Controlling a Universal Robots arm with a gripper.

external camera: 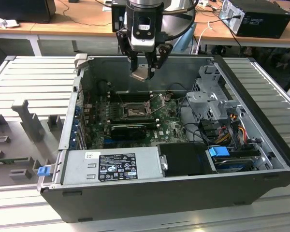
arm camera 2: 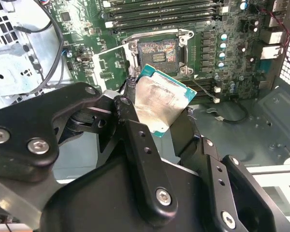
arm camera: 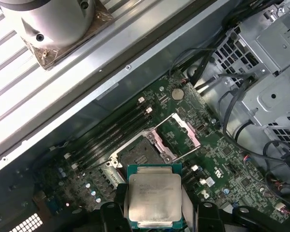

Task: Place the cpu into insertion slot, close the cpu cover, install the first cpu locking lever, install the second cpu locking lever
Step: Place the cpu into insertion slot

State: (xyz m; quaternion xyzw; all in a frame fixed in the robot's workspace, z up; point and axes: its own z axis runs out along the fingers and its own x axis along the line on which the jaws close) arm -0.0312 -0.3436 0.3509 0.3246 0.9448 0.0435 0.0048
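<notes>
Inside the open black metal computer case [external camera: 183,198], on the green motherboard [external camera: 170,128], the square black-framed insertion slot [arm camera 2: 158,54] is seen empty, its thin silvery cpu cover [arm camera: 178,133] raised open. The small flat silver-grey cpu [arm camera: 154,197] is gripped by the jaws above the board, so all four steps are judged outstanding.

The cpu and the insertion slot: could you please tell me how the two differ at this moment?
The cpu is held in the gripper above the motherboard; the insertion slot sits on it, empty. The cpu has a pale silver face; the insertion slot has a dark centre. The cpu is tilted; the insertion slot lies flat. Both are square, similar in size.
</notes>
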